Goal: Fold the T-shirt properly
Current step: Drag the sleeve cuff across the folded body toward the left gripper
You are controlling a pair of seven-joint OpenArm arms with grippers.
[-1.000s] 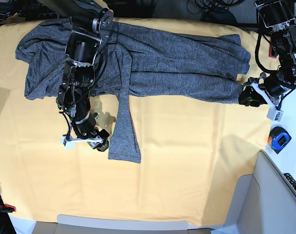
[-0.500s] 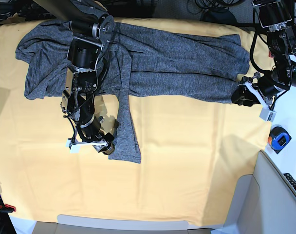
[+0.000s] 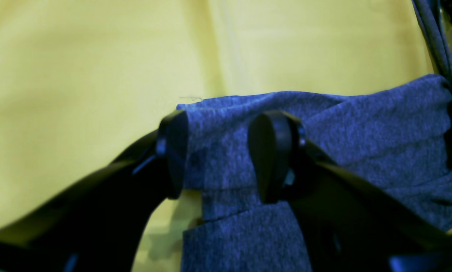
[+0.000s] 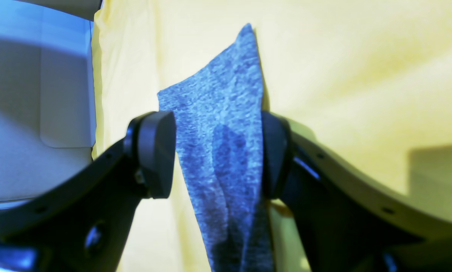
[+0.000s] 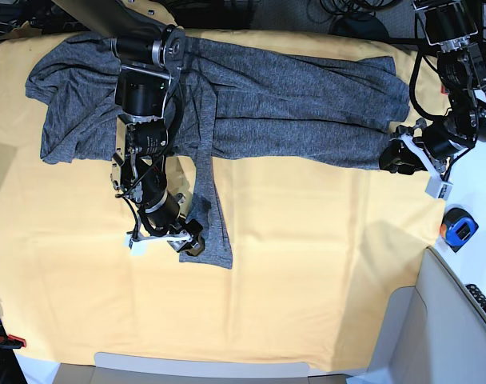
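The heather-grey T-shirt (image 5: pixel 291 96) lies spread across the far part of the table, one long sleeve (image 5: pixel 209 216) hanging toward the front. My right gripper (image 5: pixel 185 242) sits at that sleeve's end. In the right wrist view its fingers stand apart, open, with the sleeve (image 4: pixel 222 124) lying between them (image 4: pixel 214 155). My left gripper (image 5: pixel 392 158) is above the shirt's lower right corner. In the left wrist view it (image 3: pixel 222 155) is open, well above the grey cloth (image 3: pixel 226 124), which lies flat below the two pads.
A yellow-orange sheet (image 5: pixel 307 272) covers the table. An orange and blue tape measure (image 5: pixel 459 228) lies off its right edge. A pale grey panel (image 5: pixel 455 320) fills the front right corner, and a white strip (image 5: pixel 203 370) runs along the front edge.
My right gripper moved inward onto the sleeve's end, nudging it slightly. My left gripper moved inward above the shirt's corner. Neither set of jaws changed its opening.
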